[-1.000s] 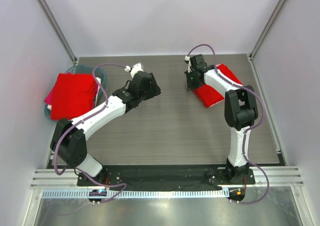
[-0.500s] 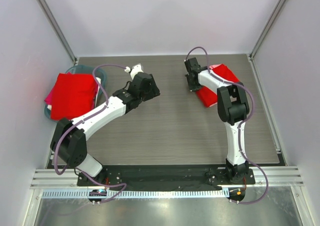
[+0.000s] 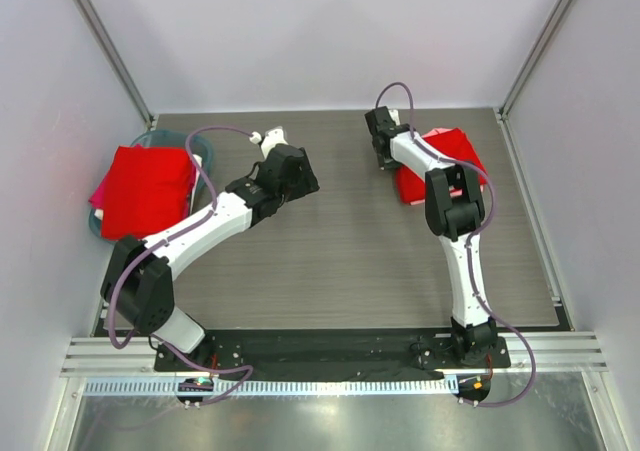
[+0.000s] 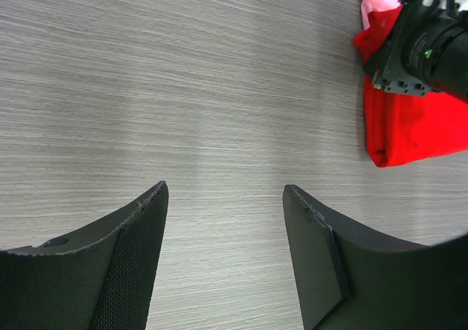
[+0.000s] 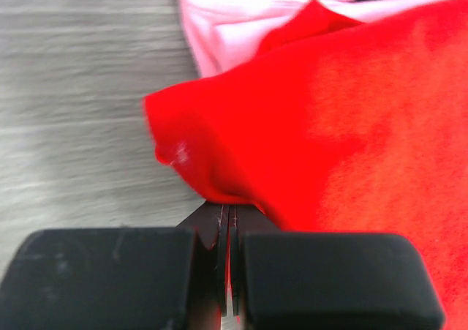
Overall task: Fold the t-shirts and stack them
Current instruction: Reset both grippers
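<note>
As we scan from the left, we see loose bright red t-shirts (image 3: 143, 186) heaped over a teal basin (image 3: 203, 152) at the left edge of the counter (image 3: 330, 261). Our left gripper (image 4: 223, 198) hovers above bare counter, fingers apart and empty. Far right, the right gripper (image 5: 227, 214) has its fingers pinched together on the edge of a folded red tee (image 5: 351, 125), which lies on a light pink tee (image 5: 241, 15).

The top camera hangs above and behind my bases, looking steeply down on the whole table (image 3: 340, 251). My left wrist camera looks across bare tabletop from moderate height, with the red t-shirt (image 4: 409, 132) at its upper right. My right wrist camera sits right against that shirt (image 5: 351, 125). The top view shows this shirt (image 3: 462, 149) at upper right.
</note>
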Robot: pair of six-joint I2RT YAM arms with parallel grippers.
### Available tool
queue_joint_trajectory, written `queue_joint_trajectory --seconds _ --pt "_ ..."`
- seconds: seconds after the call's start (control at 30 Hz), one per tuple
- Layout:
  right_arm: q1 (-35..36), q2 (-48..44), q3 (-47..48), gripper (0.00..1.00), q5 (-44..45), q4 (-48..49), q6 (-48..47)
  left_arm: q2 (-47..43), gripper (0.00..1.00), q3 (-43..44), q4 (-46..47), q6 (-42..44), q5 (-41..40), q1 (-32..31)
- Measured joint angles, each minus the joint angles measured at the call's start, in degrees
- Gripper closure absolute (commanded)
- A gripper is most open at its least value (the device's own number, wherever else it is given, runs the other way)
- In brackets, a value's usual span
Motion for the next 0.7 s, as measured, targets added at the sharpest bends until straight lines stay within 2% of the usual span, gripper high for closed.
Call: queue_joint_trajectory --seconds 0.23,0.33,0.43,0.57,0.7 --pt "-3.2 -0.2 0.1 0.99 -0.5 -1.0 3.6 -1.5 0.34 -1.4 -1.1 1.9 -1.0 0.0" --pt "-4.4 -1.0 -0.6 0.98 -1.0 -1.9 4.6 -5.4 0.33 -4.2 -1.9 2.9 -2.1 0.0" --pt "-5.1 -2.1 -1.3 0.93 -1.6 -3.8 5.4 -11.1 0.32 -7.5 -3.3 3.6 -3.6 0.0" --pt "-4.9 -6.3 -4.5 0.85 -7.6 -3.4 5.4 -18.9 0.15 -12.1 -4.2 4.5 -5.1 0.0" --pt "-0.6 -16.5 -14.6 0.81 -12.3 1.9 5.8 -27.8 0.09 -18.6 -4.4 5.0 -6.7 0.0"
